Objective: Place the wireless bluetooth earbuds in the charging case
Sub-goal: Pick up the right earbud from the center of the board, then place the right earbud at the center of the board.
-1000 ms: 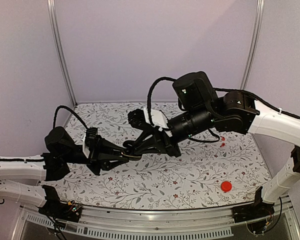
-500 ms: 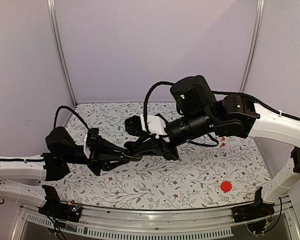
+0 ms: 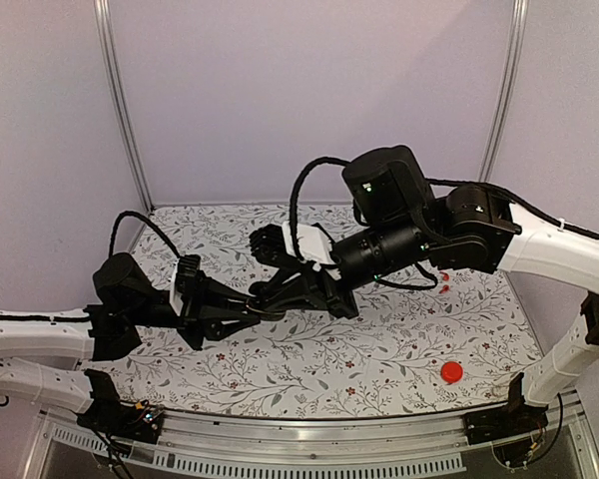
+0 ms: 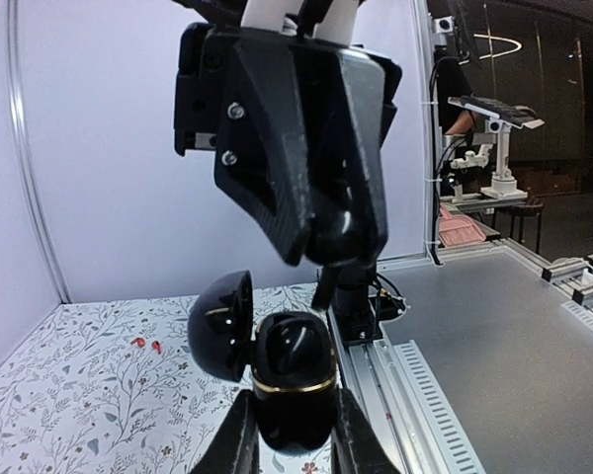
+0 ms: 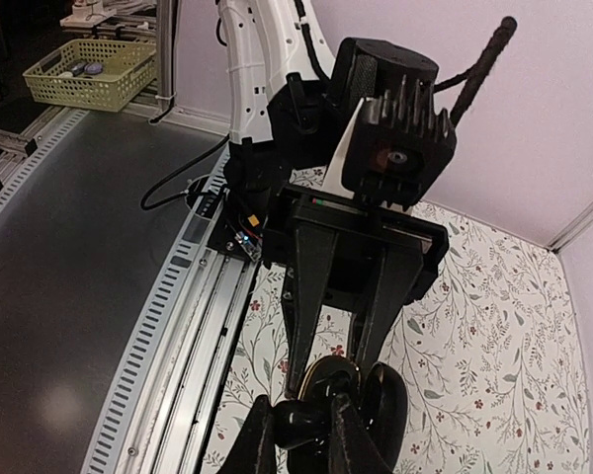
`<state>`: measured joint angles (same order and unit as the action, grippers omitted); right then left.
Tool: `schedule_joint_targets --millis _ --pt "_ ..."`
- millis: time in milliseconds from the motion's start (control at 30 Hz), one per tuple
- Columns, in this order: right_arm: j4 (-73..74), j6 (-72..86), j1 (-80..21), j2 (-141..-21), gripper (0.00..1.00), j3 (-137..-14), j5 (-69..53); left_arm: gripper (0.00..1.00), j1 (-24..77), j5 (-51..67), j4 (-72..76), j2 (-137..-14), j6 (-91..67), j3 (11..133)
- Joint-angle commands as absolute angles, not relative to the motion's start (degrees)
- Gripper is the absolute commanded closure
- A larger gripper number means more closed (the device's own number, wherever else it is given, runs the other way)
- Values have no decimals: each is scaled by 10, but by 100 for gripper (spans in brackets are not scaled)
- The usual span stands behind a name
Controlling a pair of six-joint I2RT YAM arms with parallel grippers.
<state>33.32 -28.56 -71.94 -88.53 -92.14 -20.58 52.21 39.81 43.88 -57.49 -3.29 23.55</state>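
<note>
Left end effector [image 4: 294, 446] is pinched nearly closed on the lower half of the charging case [image 4: 295, 383], one finger on each side, holding it upright above the table [image 3: 379, 349], at the middle of the overhead view. Right end effector [image 5: 304, 436] is also almost fully closed, nipping a small black earbud [image 5: 304, 419] just above and very near the case; whether the two touch cannot be told. The left wrist view shows the case open: its round lid [image 4: 220, 322] is swung up to the left and a thin gold band rings the lower half, with the right end effector hanging directly over it at the top of the frame. The right wrist view looks down past the earbud onto the gold rim of the case [image 5: 333, 379] and also takes in a yellow mesh basket [image 5: 89, 69] in its upper left corner. Only the overhead view shows a flat red disc [image 3: 451, 372] at lower right, well apart from both arms. Case and earbud are glossy, rounded and black; the table carries a leafy floral print.
</note>
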Motion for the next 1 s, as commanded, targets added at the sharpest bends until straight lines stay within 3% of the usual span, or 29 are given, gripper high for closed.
schedule_joint_targets --millis 0,200,367,600,867,967 --pt "291 -259 -721 -852 91 -948 -254 84 518 379 455 -584 -38 243" --pt "273 -231 -707 -847 91 -966 -268 84 515 365 455 -583 -39 240" --pt "241 -156 -596 -819 90 -921 -330 84 510 338 456 -566 -46 227" --pt "178 -5 -452 -794 90 -764 -379 83 508 310 472 -532 -66 197" --pt "55 36 -427 -913 89 -619 -507 83 505 296 463 -510 -66 187" --pt "31 29 -438 -983 90 -620 -530 83 505 297 465 -512 -67 186"
